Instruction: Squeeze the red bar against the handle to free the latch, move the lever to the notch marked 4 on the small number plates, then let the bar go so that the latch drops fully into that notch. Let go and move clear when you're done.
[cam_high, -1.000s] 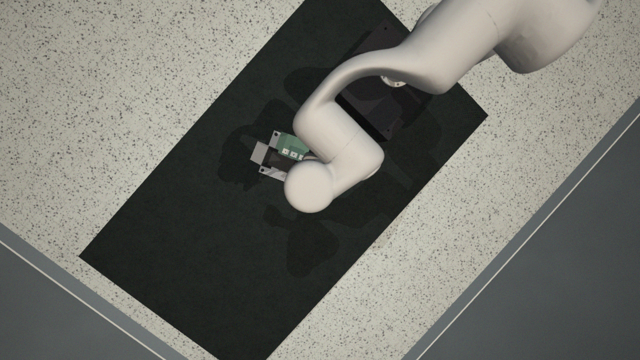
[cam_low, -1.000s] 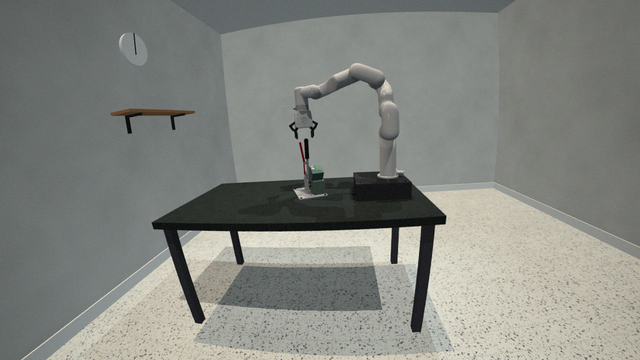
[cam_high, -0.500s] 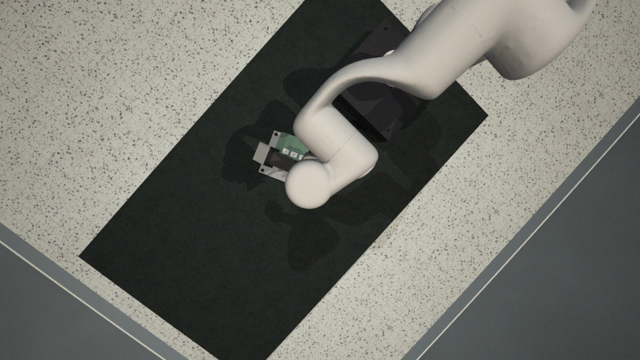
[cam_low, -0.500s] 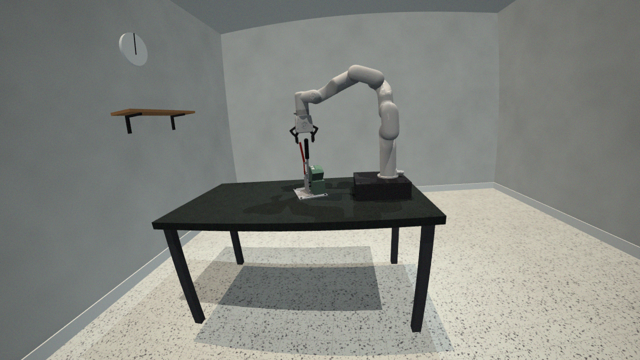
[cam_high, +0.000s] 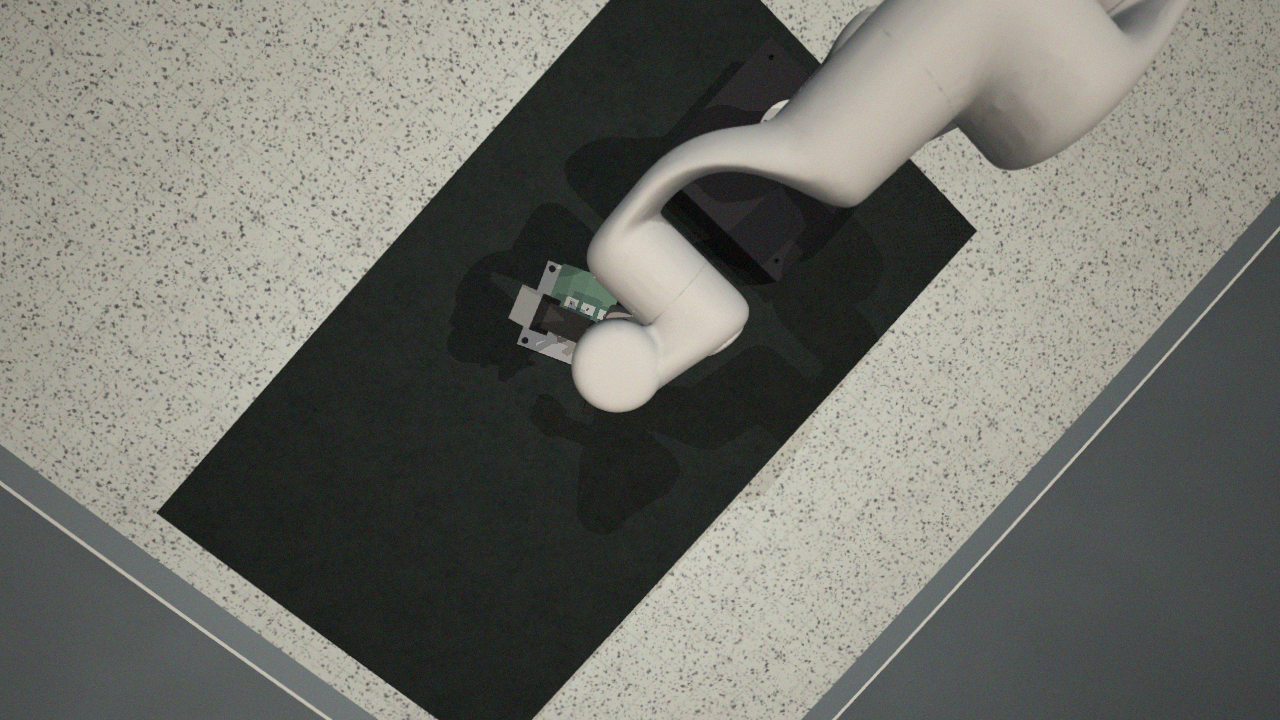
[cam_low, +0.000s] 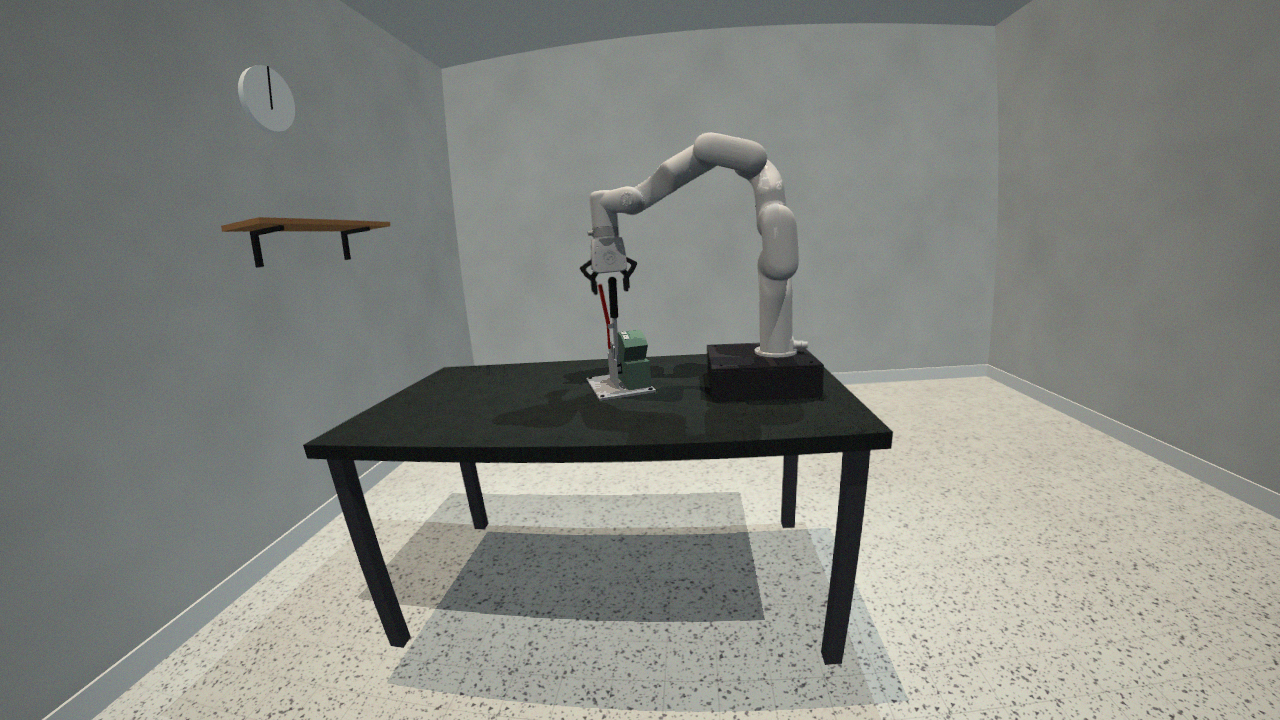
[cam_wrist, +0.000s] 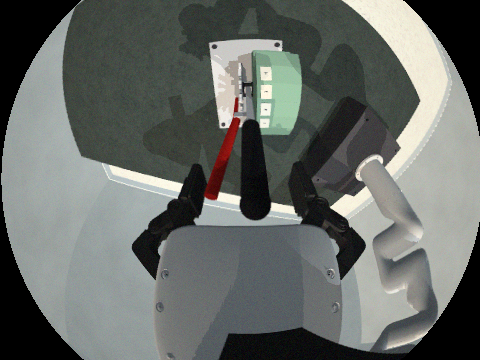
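The lever unit stands on a light base plate (cam_wrist: 222, 74) (cam_low: 601, 386) on the black table (cam_low: 501, 420). Its green block (cam_wrist: 286, 90) (cam_low: 634, 356) (cam_high: 572, 288) carries several small number plates (cam_wrist: 266, 98). The black handle (cam_wrist: 254, 174) (cam_low: 614, 304) rises upright, and the red bar (cam_wrist: 223, 163) (cam_low: 604, 309) splays out beside it. My gripper (cam_wrist: 247, 173) (cam_low: 607, 282) is open, fingers on either side of the tops of the handle and red bar, touching neither. In the overhead view the arm hides the handle and my gripper.
The arm's dark base box (cam_low: 763, 371) (cam_wrist: 347, 140) (cam_high: 760, 223) stands on the table to the right of the lever unit. A wooden shelf (cam_low: 304, 225) and a clock (cam_low: 265, 97) hang on the left wall.
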